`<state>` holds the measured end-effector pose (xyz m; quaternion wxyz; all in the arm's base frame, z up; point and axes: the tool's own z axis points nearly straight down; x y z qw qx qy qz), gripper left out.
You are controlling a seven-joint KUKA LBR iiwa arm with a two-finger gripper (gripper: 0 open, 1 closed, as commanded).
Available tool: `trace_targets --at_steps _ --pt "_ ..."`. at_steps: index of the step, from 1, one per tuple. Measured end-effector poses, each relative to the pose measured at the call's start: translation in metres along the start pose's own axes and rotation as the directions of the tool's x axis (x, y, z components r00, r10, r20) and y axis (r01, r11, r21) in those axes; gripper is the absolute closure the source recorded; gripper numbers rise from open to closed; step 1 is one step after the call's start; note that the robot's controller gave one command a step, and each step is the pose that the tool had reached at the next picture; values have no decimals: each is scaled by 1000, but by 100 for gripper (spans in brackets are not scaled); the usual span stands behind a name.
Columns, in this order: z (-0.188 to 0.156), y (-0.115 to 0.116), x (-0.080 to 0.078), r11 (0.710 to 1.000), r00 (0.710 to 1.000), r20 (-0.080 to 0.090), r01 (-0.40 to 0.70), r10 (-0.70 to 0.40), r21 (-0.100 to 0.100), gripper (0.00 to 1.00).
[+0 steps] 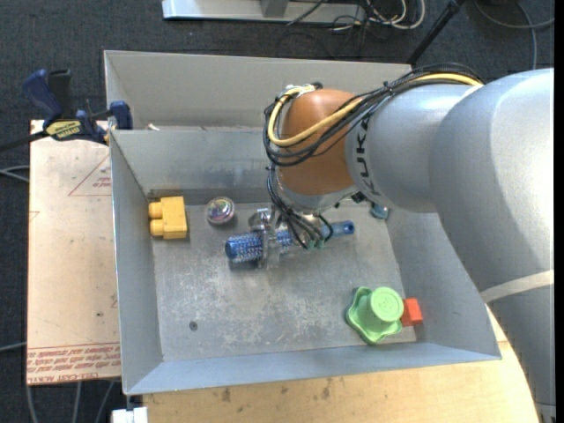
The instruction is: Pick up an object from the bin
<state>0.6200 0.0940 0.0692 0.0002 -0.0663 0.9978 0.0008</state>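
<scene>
One marking can be read: the black letters KUKA. They run along the grey arm (441, 148), just beside its orange cover (317, 161).

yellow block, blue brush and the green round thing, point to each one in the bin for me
yellow block (168, 218), camera view, on its top face
blue brush (244, 248), camera view, on its bristled head
green round thing (379, 310), camera view, on its round top

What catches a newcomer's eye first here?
Probably the big grey arm with its orange cover, in from the right, its gripper low over a blue bristly brush in the middle of the bin. Then the yellow block by the left wall and the green lobed toy near the front right corner.
</scene>
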Motion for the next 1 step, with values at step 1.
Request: trace_targets --at_steps 1 --pt "-164 7 -2 998 998 10 69 -69 1 100"
